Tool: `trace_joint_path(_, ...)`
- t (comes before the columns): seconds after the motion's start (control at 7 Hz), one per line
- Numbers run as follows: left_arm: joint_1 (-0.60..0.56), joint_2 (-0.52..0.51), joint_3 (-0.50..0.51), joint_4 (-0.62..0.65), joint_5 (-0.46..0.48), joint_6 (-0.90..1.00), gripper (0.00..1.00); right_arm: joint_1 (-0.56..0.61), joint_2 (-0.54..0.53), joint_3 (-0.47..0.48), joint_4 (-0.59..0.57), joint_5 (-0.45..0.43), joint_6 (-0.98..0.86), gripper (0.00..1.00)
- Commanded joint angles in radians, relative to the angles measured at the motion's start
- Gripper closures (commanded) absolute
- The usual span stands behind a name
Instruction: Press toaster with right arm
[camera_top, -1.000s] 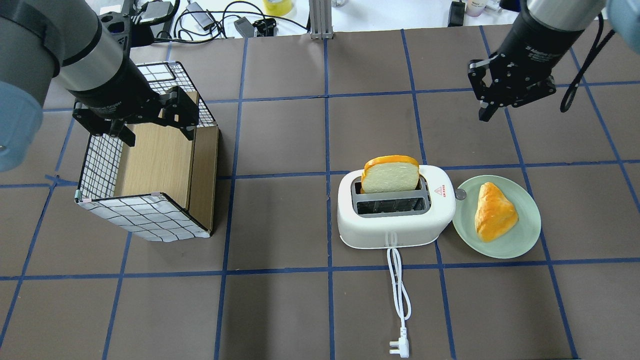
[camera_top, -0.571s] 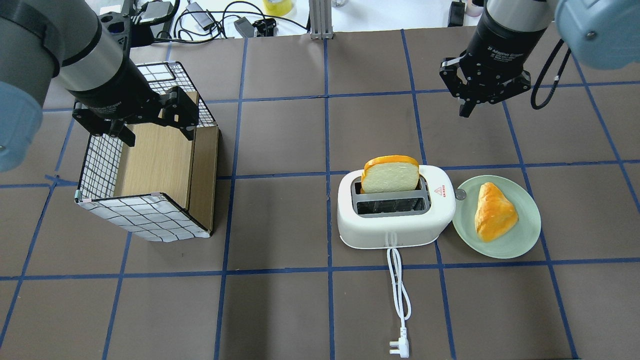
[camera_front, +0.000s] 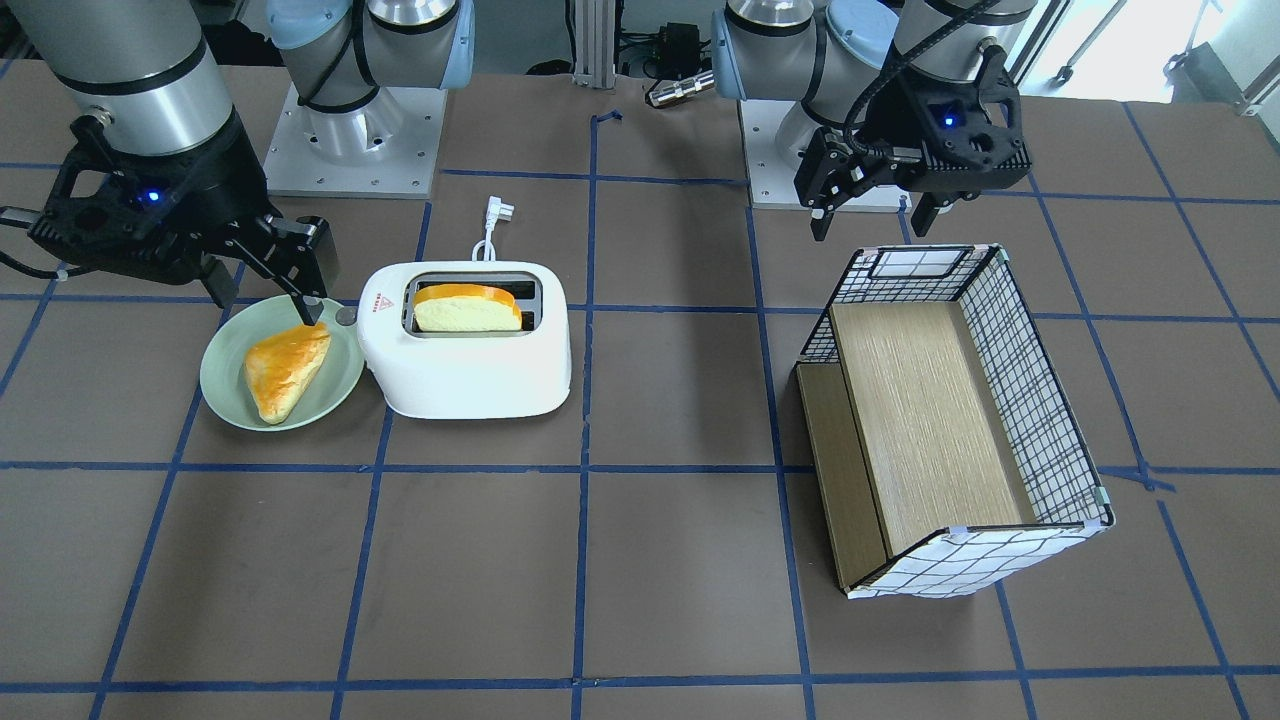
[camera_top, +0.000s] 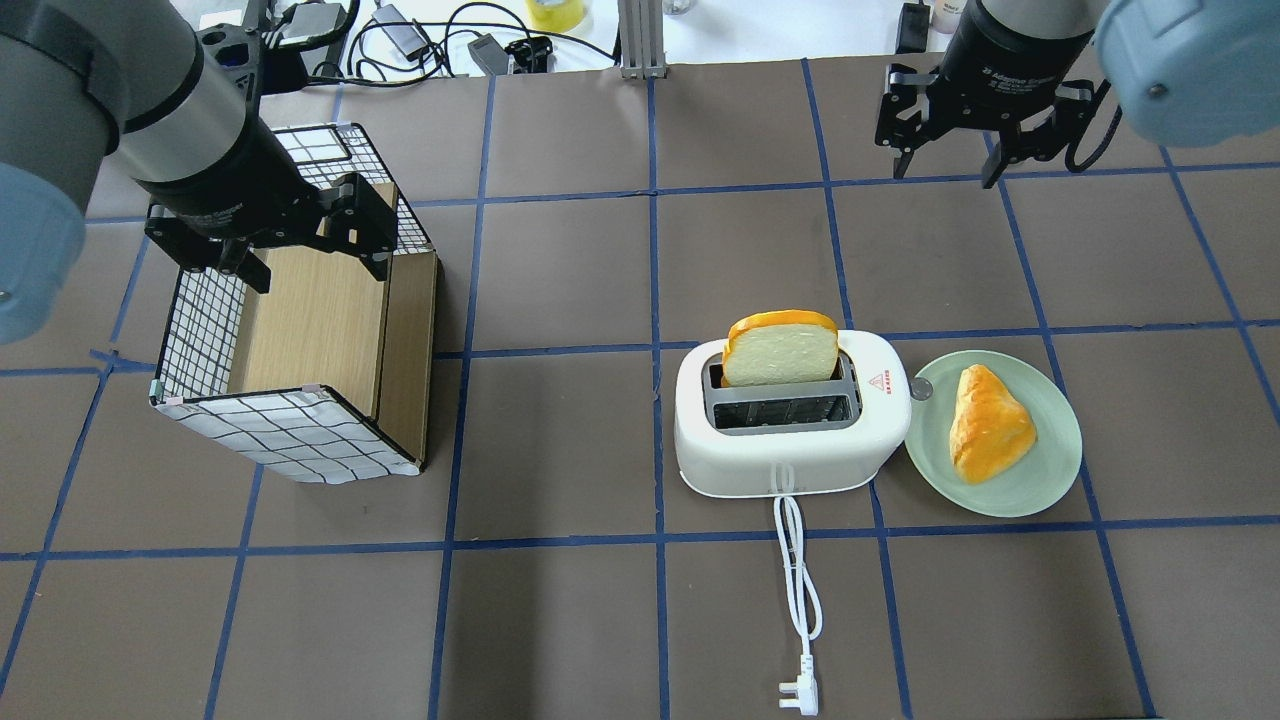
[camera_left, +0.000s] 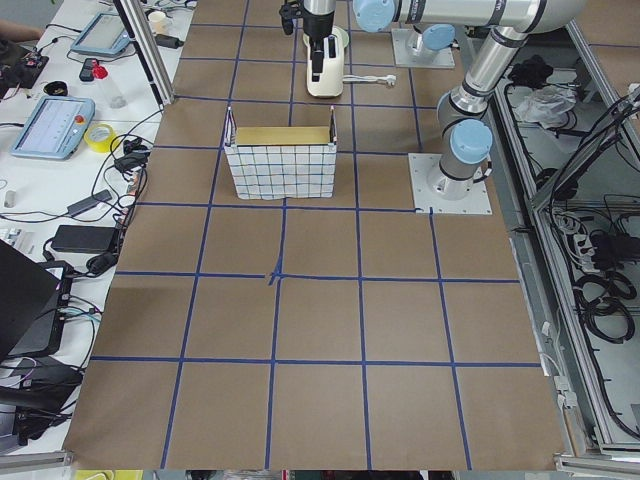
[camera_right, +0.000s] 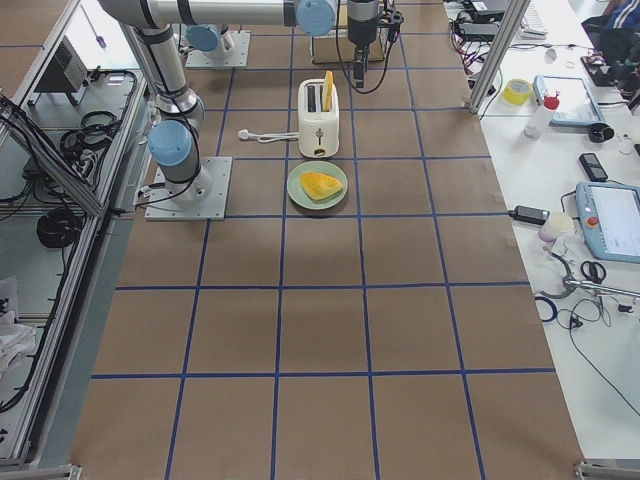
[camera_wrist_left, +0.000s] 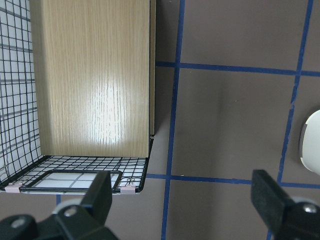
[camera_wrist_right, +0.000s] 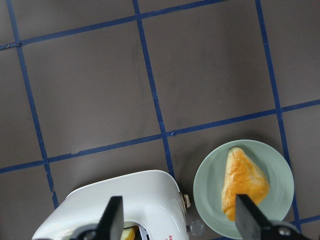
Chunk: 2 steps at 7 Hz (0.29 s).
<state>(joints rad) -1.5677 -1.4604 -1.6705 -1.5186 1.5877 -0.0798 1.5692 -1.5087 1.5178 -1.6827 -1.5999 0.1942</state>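
I see the toaster (camera_top: 790, 462) on the table's right half, its long side facing me. A bread slice (camera_top: 780, 350) stands upright in the slot farther from the robot. The grey knob (camera_top: 920, 389) is on the end toward the green plate (camera_top: 1062, 470), which sits just beside the toaster and carries a golden pastry (camera_top: 985, 420). The white cord (camera_top: 797, 560) runs from the near side toward the robot and ends in its plug (camera_top: 800, 692).

My right gripper (camera_top: 945, 168) hangs in the air, well apart from the toaster and holding nothing, fingers spread. From overhead it appears over the far part of the table, beyond the toaster and plate. Its wrist camera looks straight down between the two fingers (camera_wrist_right: 113, 219), with the toaster's knob end at lower left and the plate at lower right. In the front-facing view one fingertip lines up with the plate's rim near the knob, but I cannot tell its height from that.

The left gripper (camera_top: 315, 255) is also spread and empty, hanging above the checked box (camera_top: 300, 335) on the left half, which lies on its side with the wooden inside showing.
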Motion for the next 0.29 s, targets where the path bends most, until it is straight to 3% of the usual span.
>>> trace_joint_path(0.0, 0.0, 0.0, 0.0, 0.0, 0.0, 0.0, 0.0, 0.0, 0.001, 0.002, -0.015, -0.005, -0.03, 0.0)
trace_joint_path(0.14, 0.0, 0.0, 0.0, 0.0, 0.002, 0.0, 0.0, 0.0, 0.001, 0.002, -0.015, -0.005, -0.032, 0.0)
